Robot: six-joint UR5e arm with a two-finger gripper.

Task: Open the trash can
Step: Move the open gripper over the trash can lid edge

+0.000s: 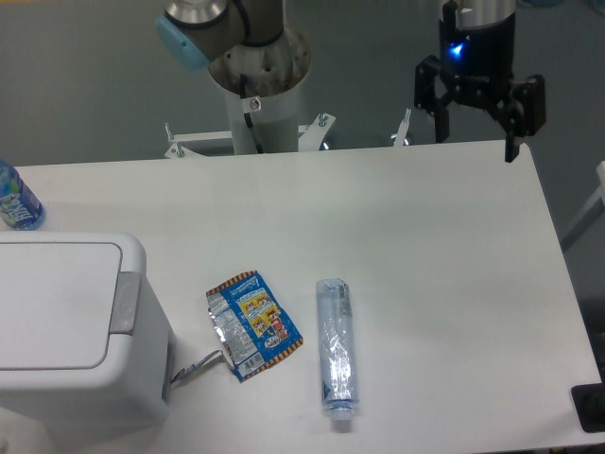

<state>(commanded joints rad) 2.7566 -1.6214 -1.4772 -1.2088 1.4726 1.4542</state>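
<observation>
The trash can is a large white boxy bin at the front left of the table, its flat lid down. A grey push tab sits on the lid's right edge. My gripper hangs at the far right back of the table, far from the bin. Its two black fingers are spread wide apart and hold nothing.
A blue snack wrapper lies just right of the bin. A clear plastic bottle lies on its side beside the wrapper. Another bottle stands at the left edge behind the bin. The arm's base rises at the back centre.
</observation>
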